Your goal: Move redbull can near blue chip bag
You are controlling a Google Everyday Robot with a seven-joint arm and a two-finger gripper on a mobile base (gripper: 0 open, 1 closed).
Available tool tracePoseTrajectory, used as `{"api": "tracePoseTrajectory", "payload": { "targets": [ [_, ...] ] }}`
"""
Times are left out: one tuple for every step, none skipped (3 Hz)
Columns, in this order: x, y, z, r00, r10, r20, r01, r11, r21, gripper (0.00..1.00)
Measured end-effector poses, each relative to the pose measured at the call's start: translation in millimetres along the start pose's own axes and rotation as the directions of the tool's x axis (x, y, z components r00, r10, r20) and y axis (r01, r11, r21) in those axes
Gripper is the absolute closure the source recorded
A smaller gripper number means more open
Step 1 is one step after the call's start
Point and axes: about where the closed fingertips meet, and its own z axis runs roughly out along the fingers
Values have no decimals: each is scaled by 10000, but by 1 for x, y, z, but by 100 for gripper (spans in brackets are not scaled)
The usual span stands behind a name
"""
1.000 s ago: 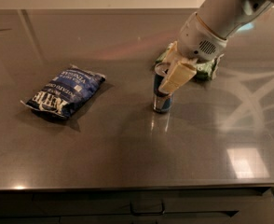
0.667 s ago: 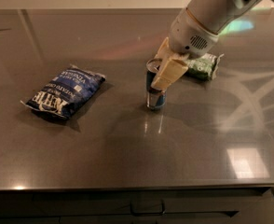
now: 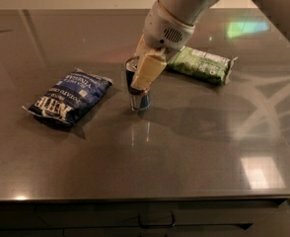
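Two bags point(image 3: 68, 97) point(image 3: 200, 65), one can point(image 3: 142, 100) in tool point(image 3: 140, 83)

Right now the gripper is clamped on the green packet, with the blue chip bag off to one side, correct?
No. The camera view shows the gripper clamped on the redbull can, not the green packet; the blue chip bag is off to one side.

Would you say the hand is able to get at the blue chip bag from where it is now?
Probably yes. The hand is closed on the redbull can just right of the blue chip bag, with only bare table between them; the green packet lies behind, out of the way.
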Motion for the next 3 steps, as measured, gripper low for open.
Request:
{"api": "tracePoseTrajectory", "payload": {
  "targets": [
    [-29,-3,16,9995,-321,58,323,9988,-355,100],
    [-49,-6,31,9987,-467,216,482,9962,-720,100],
    [-63,-11,41,9979,-492,420,532,9937,-984,82]
  ]
}}
